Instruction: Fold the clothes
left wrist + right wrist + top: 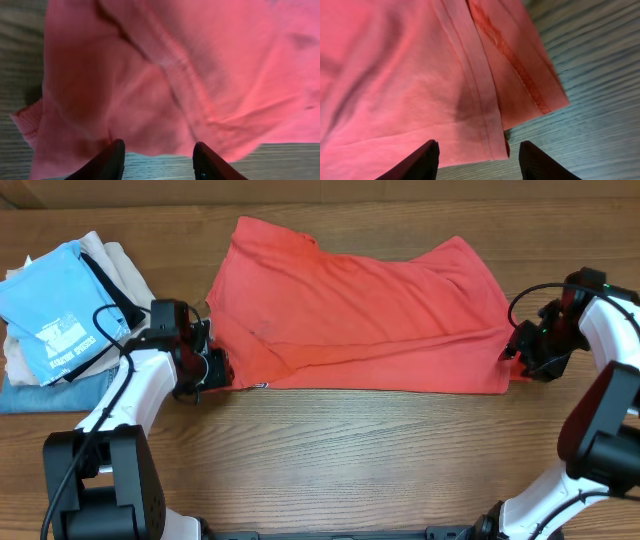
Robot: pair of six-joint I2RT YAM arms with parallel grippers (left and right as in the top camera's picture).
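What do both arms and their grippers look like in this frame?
The left arm and right arm have white links, black joints and loose black cables. The left gripper and right gripper carry dark, tapered fingers.

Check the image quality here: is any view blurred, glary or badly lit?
Overhead: sharp and evenly lit, shirt clear, no glare. Left wrist: soft, the fabric blurred, fingers dark. Right wrist: crisper, hem stitching readable, fingers in silhouette.
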